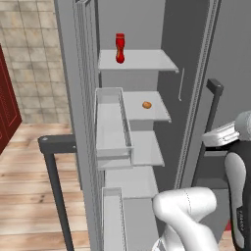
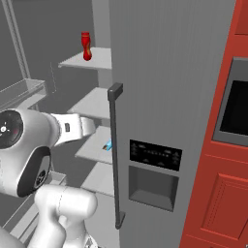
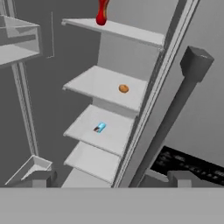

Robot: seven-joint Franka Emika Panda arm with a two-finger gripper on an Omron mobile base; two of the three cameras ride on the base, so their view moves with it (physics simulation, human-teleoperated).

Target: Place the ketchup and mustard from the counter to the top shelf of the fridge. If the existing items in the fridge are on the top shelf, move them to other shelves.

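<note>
The red ketchup [image 1: 119,48] [image 2: 86,46] [image 3: 101,13] stands upright on the top shelf [image 1: 147,61] [image 2: 99,58] [image 3: 131,31] of the open fridge [image 1: 188,73]. One shelf lower lies a small orange-brown lump [image 1: 146,105] [image 3: 124,89]. A tiny light blue and white thing [image 2: 107,145] [image 3: 100,127] rests on the third shelf. My gripper [image 3: 111,179] is open and holds nothing. It hangs in front of the shelves, well back from them, at about the height of the top one. The mustard and the counter are out of view.
The open door with see-through bins [image 1: 112,127] [image 3: 17,39] stands to the left. The closed door's dark bar handle [image 2: 115,155] [image 3: 175,113] runs close by on the hand's right. Red cabinets [image 2: 218,145] flank the fridge on the right.
</note>
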